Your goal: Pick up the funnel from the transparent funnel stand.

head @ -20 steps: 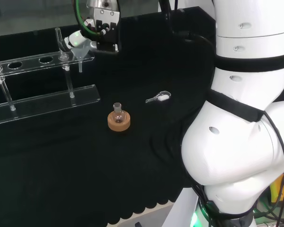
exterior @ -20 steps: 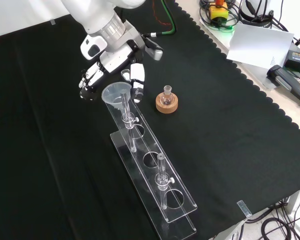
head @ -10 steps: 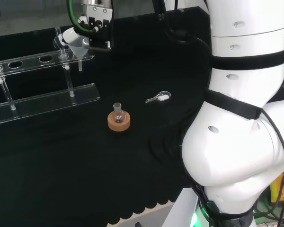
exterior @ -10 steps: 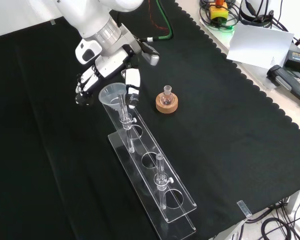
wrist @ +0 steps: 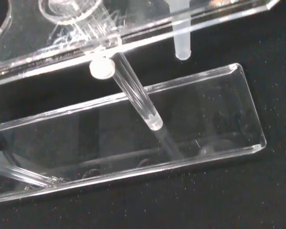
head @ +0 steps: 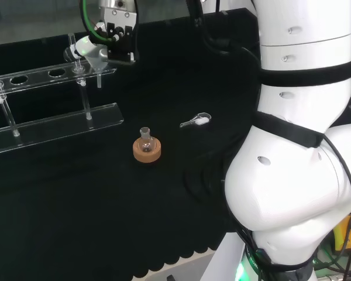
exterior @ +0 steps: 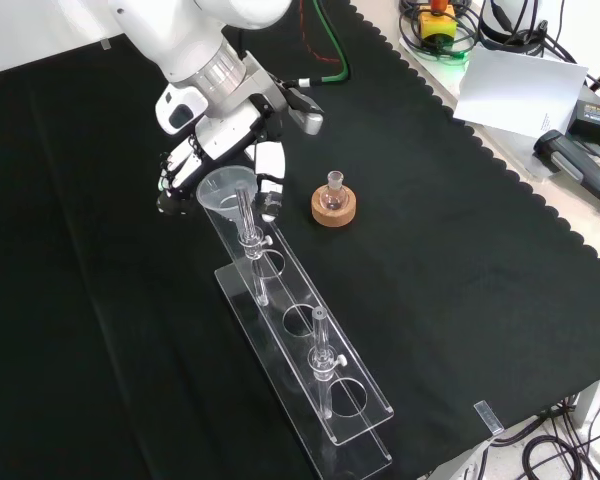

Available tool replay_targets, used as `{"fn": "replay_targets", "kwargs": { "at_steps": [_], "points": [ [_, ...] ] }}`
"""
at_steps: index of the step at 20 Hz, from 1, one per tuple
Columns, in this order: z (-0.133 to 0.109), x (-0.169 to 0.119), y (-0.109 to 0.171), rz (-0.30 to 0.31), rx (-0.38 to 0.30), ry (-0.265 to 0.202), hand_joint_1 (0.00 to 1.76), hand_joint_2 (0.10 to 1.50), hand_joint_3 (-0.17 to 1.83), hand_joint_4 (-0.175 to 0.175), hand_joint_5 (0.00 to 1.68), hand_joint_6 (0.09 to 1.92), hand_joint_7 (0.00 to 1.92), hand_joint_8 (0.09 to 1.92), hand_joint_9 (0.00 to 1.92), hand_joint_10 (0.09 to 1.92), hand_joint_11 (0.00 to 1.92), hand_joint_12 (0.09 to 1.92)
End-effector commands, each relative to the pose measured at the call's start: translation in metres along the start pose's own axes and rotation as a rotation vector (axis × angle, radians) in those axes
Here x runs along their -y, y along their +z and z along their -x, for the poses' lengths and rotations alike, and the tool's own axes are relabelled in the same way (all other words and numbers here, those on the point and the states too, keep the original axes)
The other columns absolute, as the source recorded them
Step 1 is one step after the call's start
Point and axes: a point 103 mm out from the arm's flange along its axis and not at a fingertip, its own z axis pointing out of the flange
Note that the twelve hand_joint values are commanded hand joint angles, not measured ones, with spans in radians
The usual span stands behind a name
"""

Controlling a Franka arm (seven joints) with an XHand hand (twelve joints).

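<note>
The clear funnel (exterior: 225, 190) (head: 94, 56) sits in the end hole of the transparent funnel stand (exterior: 305, 345) (head: 54, 124), cone upward. In the front view the hand (exterior: 212, 148) hangs just behind the cone, with its fingers (exterior: 178, 178) to the left of the rim and its thumb (exterior: 271, 184) to the right. The fingers are spread and close to the cone; whether they touch it I cannot tell. In the head view the hand (head: 117, 36) is above and right of the funnel. The wrist view shows the funnel's stem (wrist: 182, 44) poking down through the stand's upper shelf (wrist: 143, 33).
A small round flask on a cork ring (exterior: 333, 206) (head: 147, 148) stands to the right of the stand's end in the front view. A small clear scoop (head: 196, 121) lies on the cloth. Paper and cables (exterior: 520, 85) lie beyond the cloth's right edge.
The hand has barely moved over the end of the stand and still straddles the funnel's cone. The funnel still rests in its hole.
</note>
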Motion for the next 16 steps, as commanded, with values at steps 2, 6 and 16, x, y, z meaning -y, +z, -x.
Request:
{"fn": "replay_targets", "kwargs": {
  "at_steps": [2, 6, 16],
  "points": [
    [0.0013, 0.0042, -0.0003, -0.01, 0.001, 0.004, 0.4, 0.7, 0.01, -0.072, 0.15, 0.09, 0.32, 0.54, 0.0, 0.69, 0.0, 0.41],
    [0.0004, 0.0041, -0.0002, -0.011, 0.004, 0.009, 0.41, 0.71, 0.01, -0.072, 0.15, 0.09, 0.32, 0.54, 0.0, 0.71, 0.0, 0.42],
    [0.0049, 0.0089, 0.0015, -0.015, 0.0, 0.016, 0.55, 0.78, 0.05, -0.069, 0.18, 0.09, 0.37, 0.54, 0.0, 0.79, 0.0, 0.45]
  ]
}}
